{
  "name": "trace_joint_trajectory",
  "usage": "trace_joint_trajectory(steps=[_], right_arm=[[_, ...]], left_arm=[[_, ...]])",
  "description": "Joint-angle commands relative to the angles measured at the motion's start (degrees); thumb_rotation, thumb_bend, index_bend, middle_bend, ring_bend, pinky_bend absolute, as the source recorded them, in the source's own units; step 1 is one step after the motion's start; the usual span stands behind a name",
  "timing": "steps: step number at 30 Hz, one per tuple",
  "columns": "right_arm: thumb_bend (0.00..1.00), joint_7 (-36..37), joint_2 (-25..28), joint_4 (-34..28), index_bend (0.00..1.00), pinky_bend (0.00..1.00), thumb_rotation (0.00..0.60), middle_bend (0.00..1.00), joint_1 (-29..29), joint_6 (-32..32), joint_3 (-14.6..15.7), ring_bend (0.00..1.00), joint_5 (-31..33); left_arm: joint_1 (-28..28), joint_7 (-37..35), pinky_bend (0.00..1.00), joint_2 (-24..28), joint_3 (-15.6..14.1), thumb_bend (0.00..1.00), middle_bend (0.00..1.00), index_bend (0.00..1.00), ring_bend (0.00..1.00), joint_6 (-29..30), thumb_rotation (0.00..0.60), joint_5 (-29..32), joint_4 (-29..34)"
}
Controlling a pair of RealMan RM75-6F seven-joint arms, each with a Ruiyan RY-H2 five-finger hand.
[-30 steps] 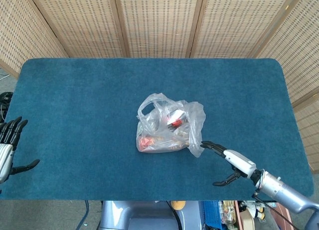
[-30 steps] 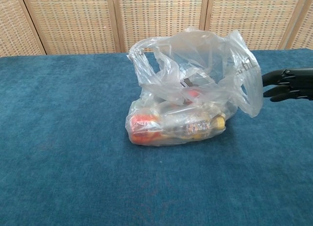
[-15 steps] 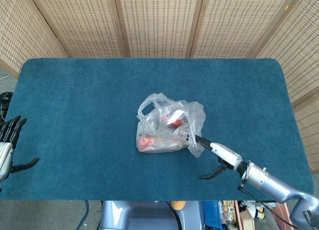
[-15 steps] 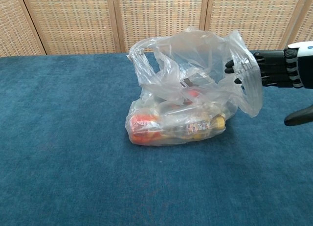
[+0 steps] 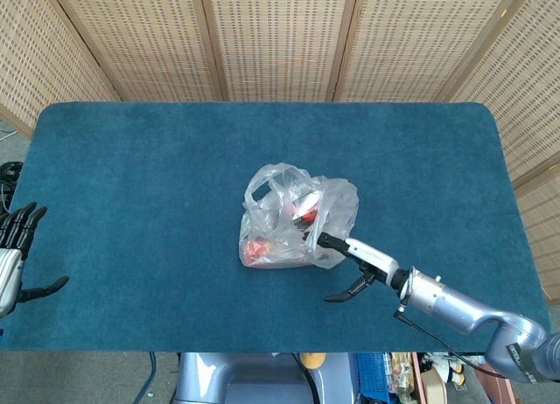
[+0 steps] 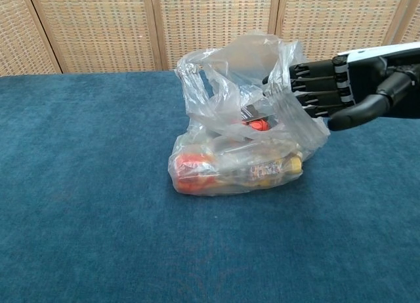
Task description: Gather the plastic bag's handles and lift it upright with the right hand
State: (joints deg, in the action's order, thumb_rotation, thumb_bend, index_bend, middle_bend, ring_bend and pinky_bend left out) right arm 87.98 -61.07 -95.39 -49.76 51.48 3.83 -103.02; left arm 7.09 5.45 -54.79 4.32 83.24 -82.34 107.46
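Observation:
A clear plastic bag [image 5: 284, 233] [image 6: 223, 165] holding red, yellow and orange packets slumps at the middle of the blue table [image 5: 131, 177]. Its left handle loop [image 5: 256, 189] [image 6: 187, 70] stands up. The right handle [image 5: 343, 197] [image 6: 292, 119] is pushed inward. My right hand [image 5: 354, 255] [image 6: 328, 86] reaches in from the right, its straight fingers [image 6: 295, 86] pressed against or into that handle's plastic and the thumb [image 6: 357, 109] held apart below; it grips nothing. My left hand [image 5: 13, 255] hangs off the table's left edge, fingers spread and holding nothing.
Woven wicker screens [image 5: 280, 37] [image 6: 216, 21] stand behind the table's far edge. The right forearm [image 5: 455, 303] crosses the front right corner of the cloth. Bare blue cloth [image 6: 79, 204] lies to the left of and in front of the bag.
My right hand has moved left from beside the bag into its right handle, pushing that side of the plastic inward. The left hand has stayed still.

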Motion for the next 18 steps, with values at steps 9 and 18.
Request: trace_joint_trajectory(steps=[9,18], right_arm=[[0.08,30.6,-4.0,4.8,0.11,0.00,0.600,0.09,-7.5,-0.4,1.0,0.00,0.6],[0.07,47.1,-8.8,11.7,0.15,0.05,0.600,0.15,-11.3,1.6,0.6,0.01,1.3]], left_arm=[[0.2,-0.8,0.00,0.3,0.1,0.11,0.00,0.00,0.00,-0.5,0.600,0.4,-0.2],[0.3,-1.0,0.00,0.4,0.1,0.11,0.00,0.00,0.00,-0.7,0.600,0.5,-0.2]])
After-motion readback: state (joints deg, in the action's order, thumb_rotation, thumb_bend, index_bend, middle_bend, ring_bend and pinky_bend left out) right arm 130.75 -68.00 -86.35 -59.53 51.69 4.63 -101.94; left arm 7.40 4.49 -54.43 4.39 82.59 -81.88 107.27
